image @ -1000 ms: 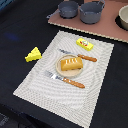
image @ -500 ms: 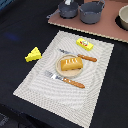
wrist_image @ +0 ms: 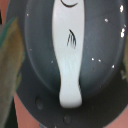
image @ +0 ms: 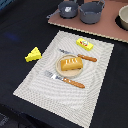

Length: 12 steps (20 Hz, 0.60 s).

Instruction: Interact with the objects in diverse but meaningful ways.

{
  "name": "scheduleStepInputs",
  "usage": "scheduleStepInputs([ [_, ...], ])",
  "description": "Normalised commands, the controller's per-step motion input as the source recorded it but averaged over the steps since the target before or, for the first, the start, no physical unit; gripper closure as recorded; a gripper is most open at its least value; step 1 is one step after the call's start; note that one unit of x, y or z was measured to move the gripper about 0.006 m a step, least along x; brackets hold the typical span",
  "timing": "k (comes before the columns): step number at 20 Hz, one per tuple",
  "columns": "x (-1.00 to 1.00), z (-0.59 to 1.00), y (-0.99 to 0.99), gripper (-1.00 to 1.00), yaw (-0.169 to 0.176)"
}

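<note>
Exterior view first: I see a pale striped placemat (image: pixel 45 80) lying on the dark worktop (image: pixel 15 30), and near its middle a small pale beige plate (image: pixel 71 73) carrying the orange-brown scored bread loaf (image: pixel 71 63). A knife (image: pixel 80 56) with an orange handle lies just beside the plate on the far side, and a fork (image: pixel 65 79) with an orange handle lies just beside it on the near side. The small yellow packet with a red mark (image: pixel 84 44) sits on the mat beyond the knife, toward the exterior view's right. The yellow holed cheese wedge (image: pixel 33 54) rests on the dark cloth just off the mat's edge at the exterior view's left. Further back, on a reddish-brown board (image: pixel 107 27), stand two dark grey pots (image: pixel 91 12), with a pale bowl (image: pixel 123 17) at the frame's right edge. I cannot find the arm in this view. Wrist view next: I look straight down into a dark grey pot (wrist_image: pixel 100 45), and the white fish-like piece (wrist_image: pixel 69 50) lies lengthwise inside it, its narrow tail reaching the pot's rim. The end effector is released.
</note>
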Motion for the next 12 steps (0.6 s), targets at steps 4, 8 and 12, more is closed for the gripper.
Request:
scheduleStepInputs([
  [4, 0.0, 0.96, -0.19, -1.0, -0.051],
  [8, 0.0, 0.59, -0.78, -1.0, -0.069],
  [12, 0.0, 0.12, -0.97, -1.0, -0.003],
])
